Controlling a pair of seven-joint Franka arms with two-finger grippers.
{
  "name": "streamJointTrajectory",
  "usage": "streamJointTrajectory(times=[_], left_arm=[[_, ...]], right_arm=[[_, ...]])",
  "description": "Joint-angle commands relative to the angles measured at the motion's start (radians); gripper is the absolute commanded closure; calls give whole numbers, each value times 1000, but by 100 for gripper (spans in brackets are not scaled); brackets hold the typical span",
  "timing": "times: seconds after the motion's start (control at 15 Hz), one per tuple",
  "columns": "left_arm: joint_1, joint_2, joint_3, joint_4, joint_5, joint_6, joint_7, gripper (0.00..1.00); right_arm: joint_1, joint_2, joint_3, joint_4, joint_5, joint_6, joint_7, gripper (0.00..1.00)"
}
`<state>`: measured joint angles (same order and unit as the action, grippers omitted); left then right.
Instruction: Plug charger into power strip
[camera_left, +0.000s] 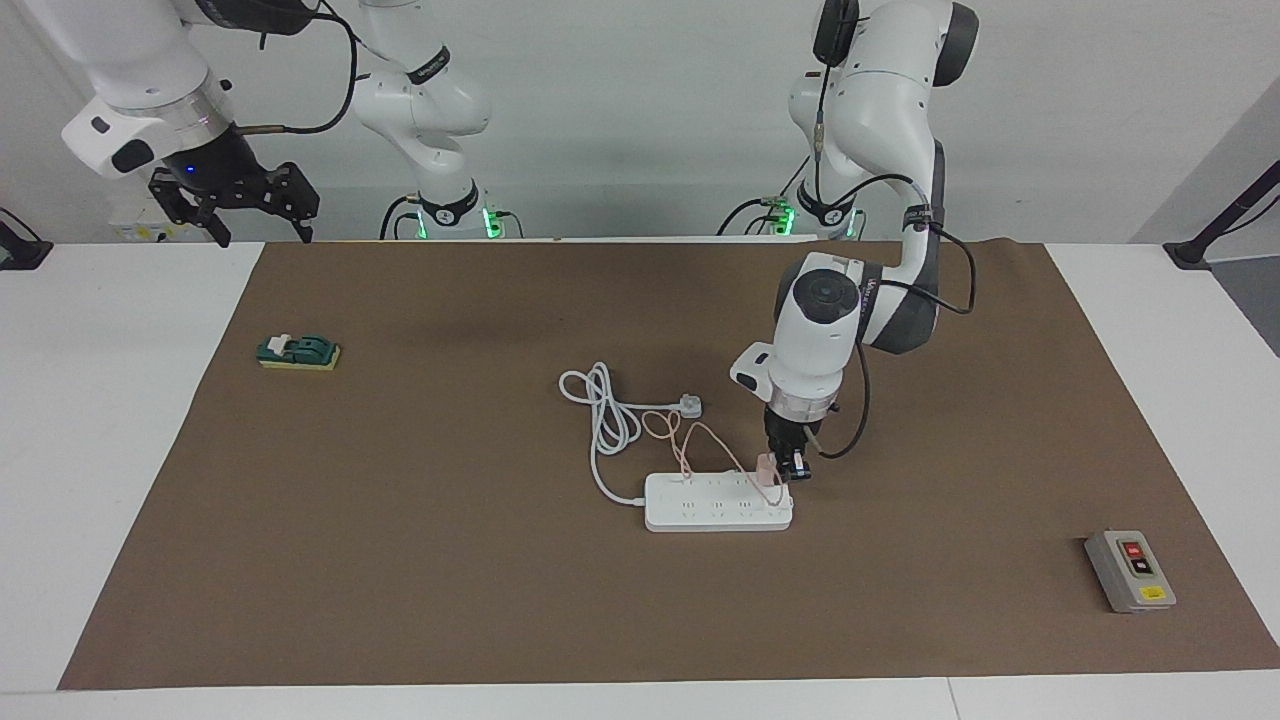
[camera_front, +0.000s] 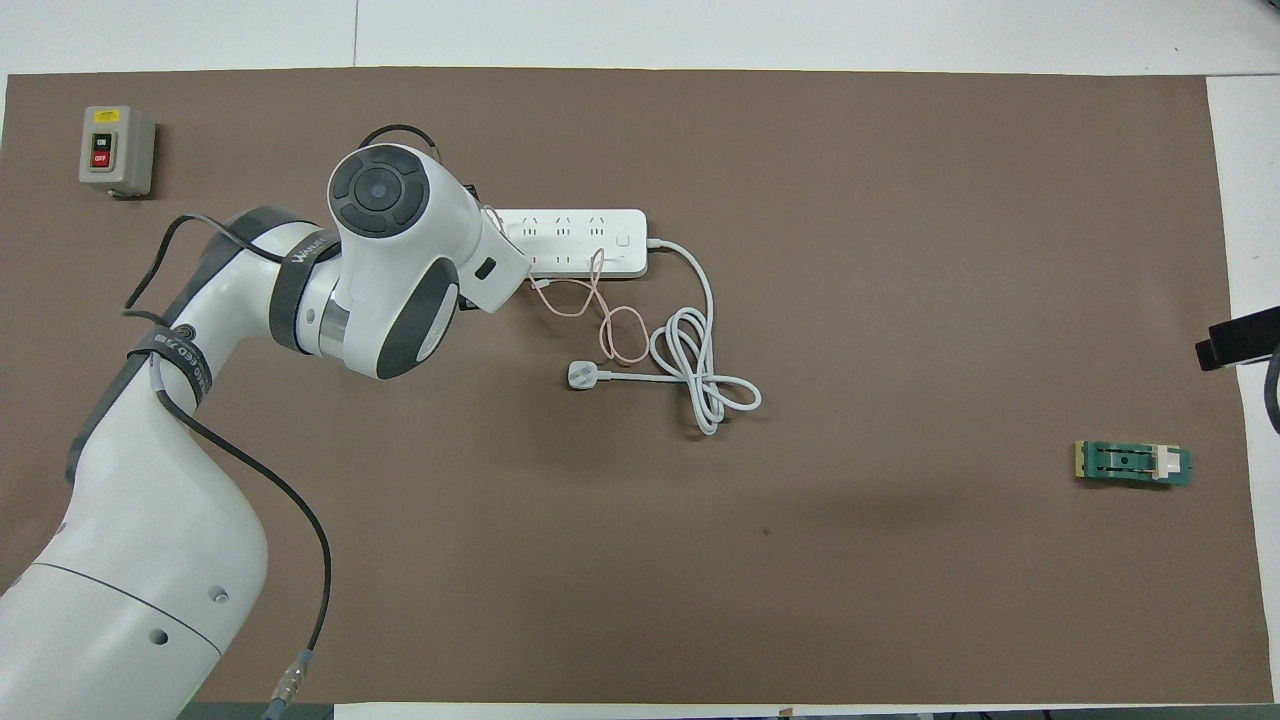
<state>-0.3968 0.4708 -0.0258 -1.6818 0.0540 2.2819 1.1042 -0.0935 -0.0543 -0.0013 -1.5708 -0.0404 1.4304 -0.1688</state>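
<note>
Two arms are on this job, and only one is working. The right gripper (camera_left: 255, 222) waits in the air over the table's edge at the robots' end, its fingers spread wide and holding nothing. Nearest the robots on the brown mat (camera_left: 400, 560), toward the right arm's end, lies a small green block (camera_left: 298, 352), well apart from everything else. Farther out, mid-mat, I see the white three-pin plug (camera_left: 690, 406) and its looped white cord (camera_left: 603, 405), with the thin pink cable (camera_left: 690, 440) curling between them and the strip.

The left gripper (camera_left: 790, 464) points down just beside the charger (camera_left: 766, 468). The charger is a pale pink cube at the near edge of the power strip (camera_left: 718, 502), at the end toward the left arm. I cannot tell whether the gripper is clamping the charger or only stands against it, because the wrist hides the spot from above.

I judge we are at the insertion step, with the charger at a socket but not clearly seated. Next I need its pins square over the slots and a straight downward press while the strip stays flat. Farthest out, toward the left arm's end, sits the grey button box (camera_left: 1130, 570).
</note>
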Motion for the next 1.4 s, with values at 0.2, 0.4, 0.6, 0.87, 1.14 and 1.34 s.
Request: streamJointTrajectory(times=[0.2, 0.4, 0.6, 0.87, 1.14, 1.34], left_arm=[[13, 5, -17, -24, -177, -61, 74, 100], [9, 6, -13, -1, -221, -113, 65, 100], [-5, 8, -9, -1, -204, -116, 62, 100], [-17, 11, -13, -7, -130, -119, 65, 100], [-25, 22, -14, -9, -80, -108, 82, 100], [-20, 23, -17, -12, -124, -130, 82, 100]], right_arm=[[-5, -6, 1, -3, 20, -11, 2, 0], [-5, -6, 1, -3, 20, -11, 2, 0], [-5, -6, 1, -3, 20, -13, 2, 0], [-6, -6, 1, -3, 20, -11, 2, 0], [-8, -6, 1, -3, 20, -13, 0, 0], [-9, -6, 1, -3, 20, -13, -3, 0]])
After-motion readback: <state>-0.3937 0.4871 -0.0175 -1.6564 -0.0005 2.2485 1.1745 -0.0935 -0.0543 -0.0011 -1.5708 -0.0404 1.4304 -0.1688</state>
